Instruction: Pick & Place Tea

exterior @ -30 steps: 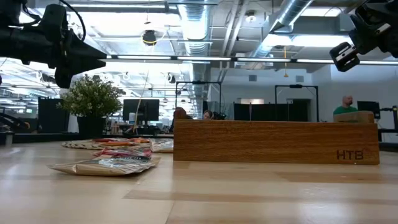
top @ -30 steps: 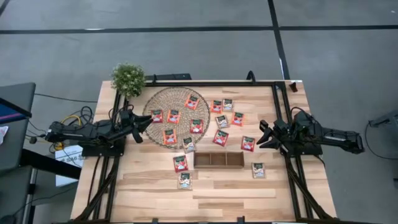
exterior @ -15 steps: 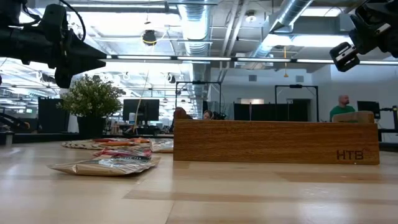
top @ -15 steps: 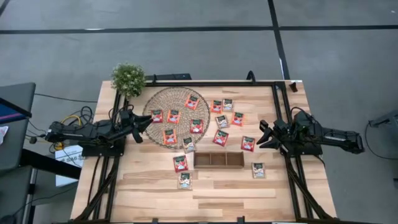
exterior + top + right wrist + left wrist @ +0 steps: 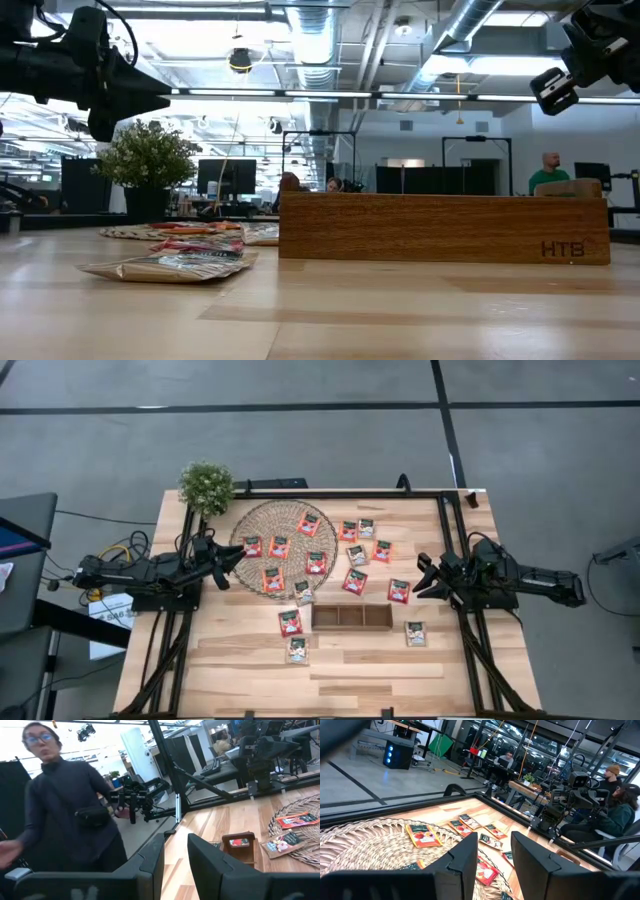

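High view: my left gripper [image 5: 228, 567] hovers at the left rim of the round woven mat [image 5: 262, 520], fingers part open, empty. My right gripper [image 5: 428, 577] waits at the right edge, narrow gap, empty. Small red and pale square tea sachets [image 5: 316, 563] lie scattered on mat and wooden table [image 5: 350, 670]. Brown three-part wooden tray [image 5: 351, 617] sits near-centre, apparently empty. Green potted plant [image 5: 206, 486] crowds the far-left corner.
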Robot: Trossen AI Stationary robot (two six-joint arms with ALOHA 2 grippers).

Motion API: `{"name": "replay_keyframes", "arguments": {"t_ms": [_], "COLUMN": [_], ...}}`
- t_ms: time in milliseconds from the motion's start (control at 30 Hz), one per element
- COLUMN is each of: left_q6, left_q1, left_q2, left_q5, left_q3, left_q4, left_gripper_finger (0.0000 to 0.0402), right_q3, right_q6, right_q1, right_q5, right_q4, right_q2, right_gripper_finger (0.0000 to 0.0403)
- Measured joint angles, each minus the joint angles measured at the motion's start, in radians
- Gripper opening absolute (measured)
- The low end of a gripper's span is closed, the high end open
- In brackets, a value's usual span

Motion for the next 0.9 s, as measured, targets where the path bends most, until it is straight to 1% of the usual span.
{"name": "replay_keyframes", "arguments": {"t_ms": [400,600,767,900], "left_q6": [0.0,0.0,-0.003,-0.005], "left_q1": [0.0,0.0,0.0,0.0], "left_q2": [0.0,0.0,0.0,0.0], "left_q5": [0.0,0.0,0.0,0.0], "left_q3": [0.0,0.0,0.0,0.0], "left_q4": [0.0,0.0,0.0,0.0], "left_gripper_finger": [0.011,0.011,0.011,0.011], "right_q3": [0.0,0.0,0.0,0.0], "right_q6": [-0.002,-0.008,-0.008,-0.008], "right_q1": [0.0,0.0,0.0,0.0], "right_q5": [0.002,0.039,0.114,0.241], "right_q4": [0.0,0.0,0.0,0.031], "right_q2": [0.0,0.0,0.0,0.0], "right_gripper_finger": [0.0077,0.0077,0.0077,0.0077]}}
